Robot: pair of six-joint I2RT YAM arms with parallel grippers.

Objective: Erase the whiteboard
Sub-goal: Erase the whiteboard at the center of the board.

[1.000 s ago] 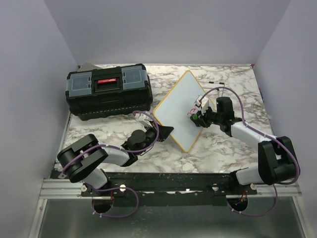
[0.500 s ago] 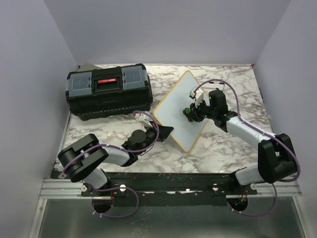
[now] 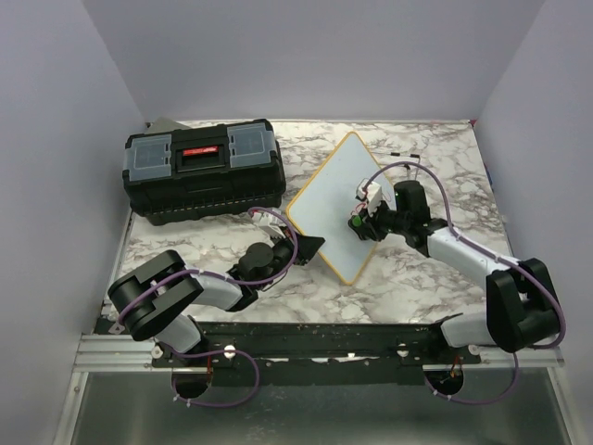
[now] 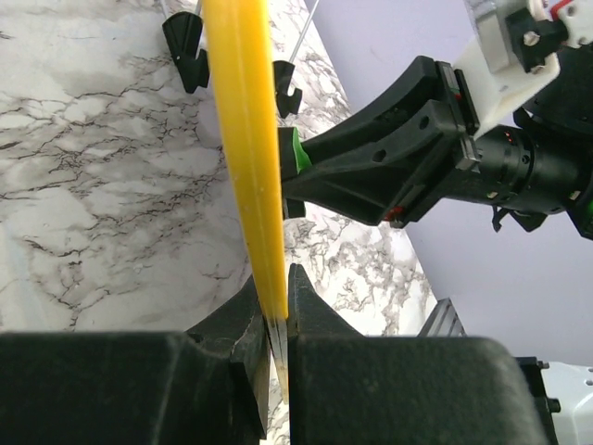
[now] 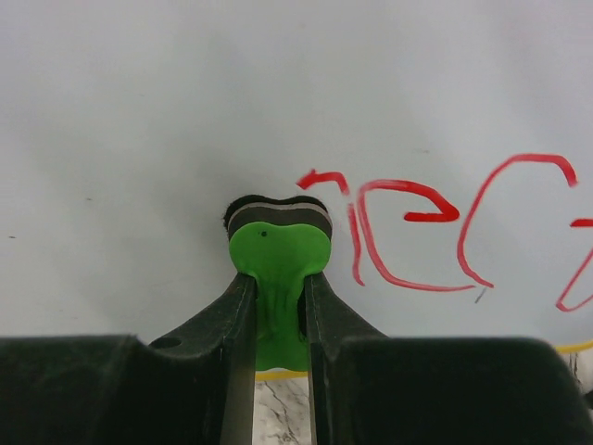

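Observation:
The whiteboard (image 3: pixel 335 199) with its yellow frame stands tilted on the marble table. My left gripper (image 3: pixel 310 247) is shut on its lower left frame edge, seen edge-on in the left wrist view (image 4: pixel 243 120). My right gripper (image 3: pixel 359 221) is shut on a green eraser (image 5: pixel 278 269) whose dark felt presses on the white surface (image 5: pixel 232 102). Red handwriting (image 5: pixel 426 232) lies just right of the eraser, near the board's lower edge. The right gripper also shows in the left wrist view (image 4: pixel 389 158), against the board's face.
A black toolbox (image 3: pixel 204 170) with grey lid compartments and a red handle sits at the back left. The board's small black feet (image 4: pixel 185 46) stick out behind the frame. Purple-grey walls enclose the table (image 3: pixel 435 269).
The right gripper with the eraser moved up and left across the board, then back down and right near the lower right edge. The left gripper has kept its hold.

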